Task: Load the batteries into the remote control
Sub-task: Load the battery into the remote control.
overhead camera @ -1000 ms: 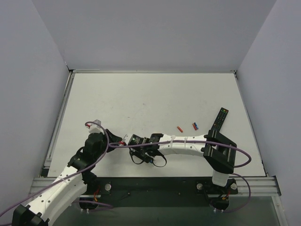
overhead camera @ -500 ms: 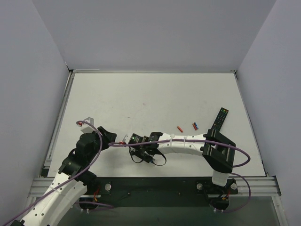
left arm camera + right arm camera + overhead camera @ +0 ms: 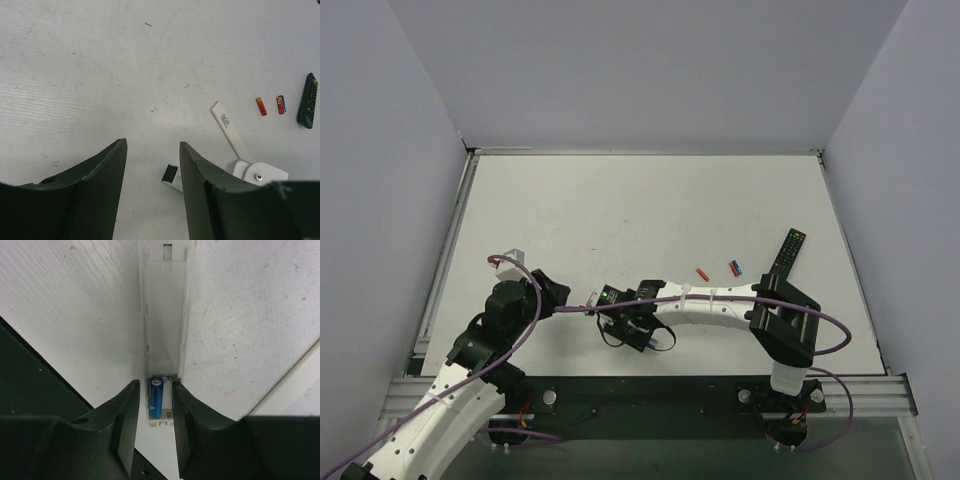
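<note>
left arm has shifted toward 9 o'clock; its gripper [image 3: 152,144] hangs wide, empty. the right wrist view shows a battery [image 3: 156,399] seated at the remote's [image 3: 165,315] 6 o'clock end, right gripper [image 3: 154,387] narrowly open astride it.

**White shells, black joints, purple leads**

My left arm [image 3: 430,410] is a white shell dotted with rows of small holes and broken by black joint housings. My right arm [image 3: 715,312] is white too, with a boxy black housing [image 3: 785,325]. A purple cable [image 3: 535,310] trails along each arm. It is banded on at the right and meets a red fitting [image 3: 498,263] at the left wrist. My left gripper [image 3: 152,145] has dark, matte, curved fingers [image 3: 100,175], and my right gripper [image 3: 154,386] looks alike.
</note>
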Tool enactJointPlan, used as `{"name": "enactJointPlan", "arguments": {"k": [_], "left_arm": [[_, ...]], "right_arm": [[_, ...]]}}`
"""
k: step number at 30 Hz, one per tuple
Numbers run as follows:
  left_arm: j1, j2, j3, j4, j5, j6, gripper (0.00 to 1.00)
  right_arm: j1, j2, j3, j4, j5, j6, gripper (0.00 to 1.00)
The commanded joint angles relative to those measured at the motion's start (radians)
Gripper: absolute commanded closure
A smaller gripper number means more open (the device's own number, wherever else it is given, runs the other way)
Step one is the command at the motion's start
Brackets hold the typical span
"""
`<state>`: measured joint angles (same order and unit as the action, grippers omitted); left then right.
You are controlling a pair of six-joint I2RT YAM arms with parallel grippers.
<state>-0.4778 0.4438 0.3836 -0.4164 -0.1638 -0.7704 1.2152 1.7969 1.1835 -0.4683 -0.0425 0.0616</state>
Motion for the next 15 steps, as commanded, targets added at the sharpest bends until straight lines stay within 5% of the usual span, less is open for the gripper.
{"name": "enactJointPlan", "arguments": {"k": [1, 15], "left_arm": [[0.005, 0.024, 0.018, 0.033, 0.036, 0.022, 0.44], [0.004, 0.165, 0.005, 0.128, 0.196, 0.039, 0.40]], "right_arm": [[-0.009, -0.022, 0.041, -0.059, -0.005, -0.008, 0.71], [-0.039, -0.152, 0.016, -0.043, -0.019, 0.039, 0.61]]}}
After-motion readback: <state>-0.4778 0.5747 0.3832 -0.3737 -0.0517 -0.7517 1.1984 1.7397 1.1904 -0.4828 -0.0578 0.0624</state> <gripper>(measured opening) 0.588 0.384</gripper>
